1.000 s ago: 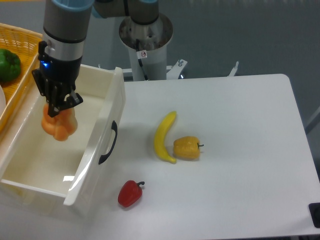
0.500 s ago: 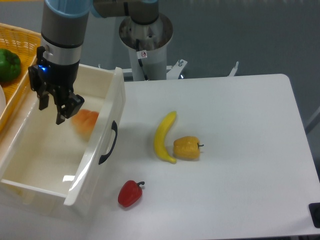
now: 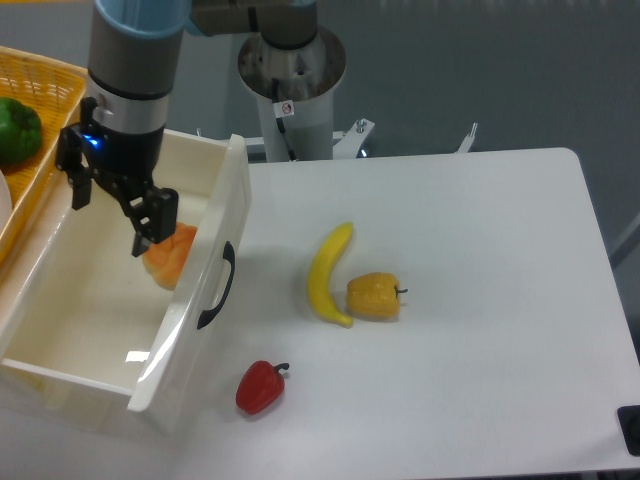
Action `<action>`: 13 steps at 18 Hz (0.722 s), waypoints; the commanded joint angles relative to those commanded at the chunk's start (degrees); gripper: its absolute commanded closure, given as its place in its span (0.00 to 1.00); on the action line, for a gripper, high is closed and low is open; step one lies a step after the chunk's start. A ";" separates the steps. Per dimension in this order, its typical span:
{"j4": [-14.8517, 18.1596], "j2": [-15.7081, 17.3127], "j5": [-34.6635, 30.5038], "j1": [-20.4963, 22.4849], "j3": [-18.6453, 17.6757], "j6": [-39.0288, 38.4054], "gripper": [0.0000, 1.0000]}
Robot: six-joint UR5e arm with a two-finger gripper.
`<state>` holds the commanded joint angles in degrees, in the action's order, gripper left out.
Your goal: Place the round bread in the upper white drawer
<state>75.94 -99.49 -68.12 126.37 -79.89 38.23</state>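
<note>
The round bread [image 3: 170,255] is an orange lumpy bun lying inside the upper white drawer [image 3: 60,345], against the inner side of its front wall. The drawer is pulled open at the left, with a black curved handle [image 3: 216,286] on its front. My gripper [image 3: 110,210] hangs over the drawer, open and empty, its fingers spread wide. One fingertip [image 3: 150,228] is just above the bread's left edge and partly hides it.
A banana [image 3: 328,272] and a yellow bell pepper [image 3: 373,296] lie side by side mid-table. A red bell pepper [image 3: 260,386] lies near the drawer's front corner. An orange wicker basket [image 3: 35,80] with a green pepper [image 3: 17,131] stands at the far left.
My gripper opened and let go of the bread. The bread dropped and rolled right to the drawer's front wall. The gripper has stayed at the same height and opened wider.
</note>
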 joint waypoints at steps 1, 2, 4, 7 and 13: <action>0.00 -0.26 0.00 1.41 -0.18 0.17 0.00; 0.00 -0.70 -0.09 2.20 -0.18 0.26 0.00; 0.00 -1.40 -0.61 4.31 -0.26 0.35 0.00; 0.00 -2.89 -5.61 6.08 -0.35 0.62 0.00; 0.26 -6.32 -11.42 11.96 -0.62 8.68 0.00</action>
<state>76.20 -105.81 -79.53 138.33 -80.51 46.91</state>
